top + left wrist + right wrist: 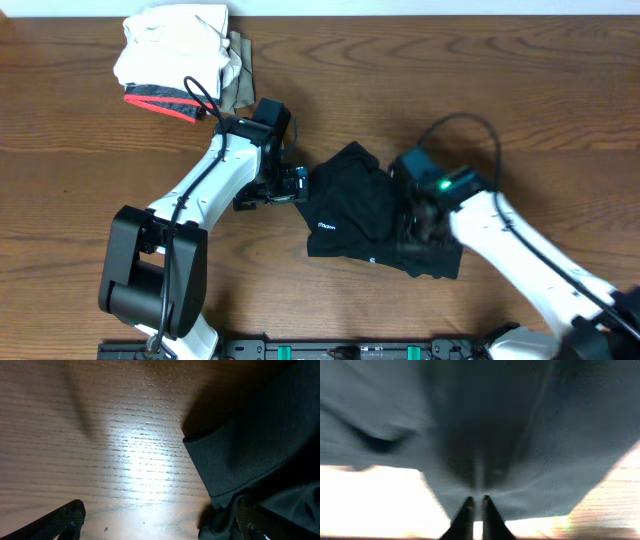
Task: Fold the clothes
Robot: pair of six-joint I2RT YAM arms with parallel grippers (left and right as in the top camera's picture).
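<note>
Right claw (pixel 475 507) pinches only a thin fold of the black shirt (pixel 360 210), so it may slip; left claw (pixel 157 517), wide open, could snag bunched cloth

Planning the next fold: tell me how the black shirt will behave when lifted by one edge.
Probably floppy: the black shirt lies crumpled in soft folds. It would likely drape limply from a gripper shut on its edge. Pushed, it would probably bunch rather than slide.

Illegible white logo (pixel 325 227) on shirt (pixel 360 200)
</note>
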